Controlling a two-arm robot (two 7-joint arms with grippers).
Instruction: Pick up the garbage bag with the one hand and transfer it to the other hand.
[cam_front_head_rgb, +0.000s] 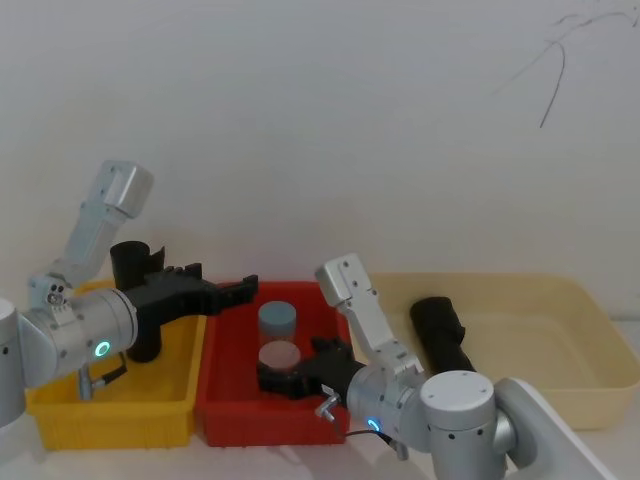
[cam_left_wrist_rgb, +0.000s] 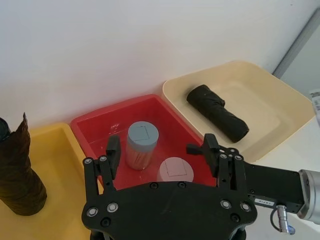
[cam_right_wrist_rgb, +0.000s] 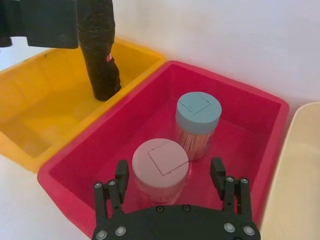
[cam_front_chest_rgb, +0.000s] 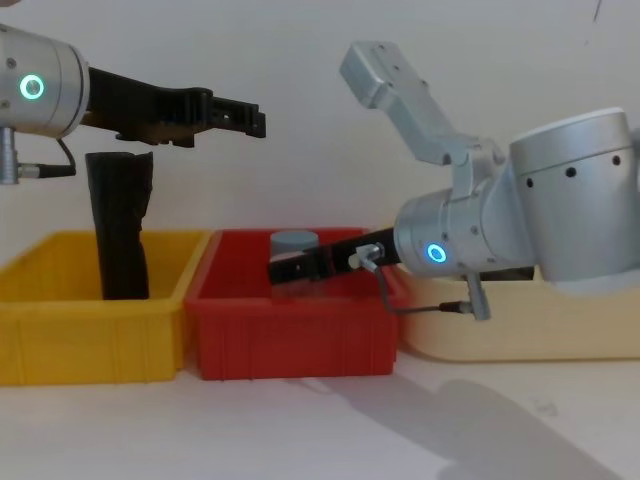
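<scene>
The garbage bag is a blocky black roll lying on its side in the beige tray, also seen in the left wrist view. My left gripper, with the green-cyan wrist light, hangs open and empty high over the seam between the yellow and red bins, far from the bag. My right gripper, blue-lit, is open and empty low inside the red bin, just over a pink-lidded jar.
A second black roll with a flared, ragged top stands upright in the yellow bin, under my left arm. A blue-lidded jar stands behind the pink-lidded one in the red bin. A white wall is close behind.
</scene>
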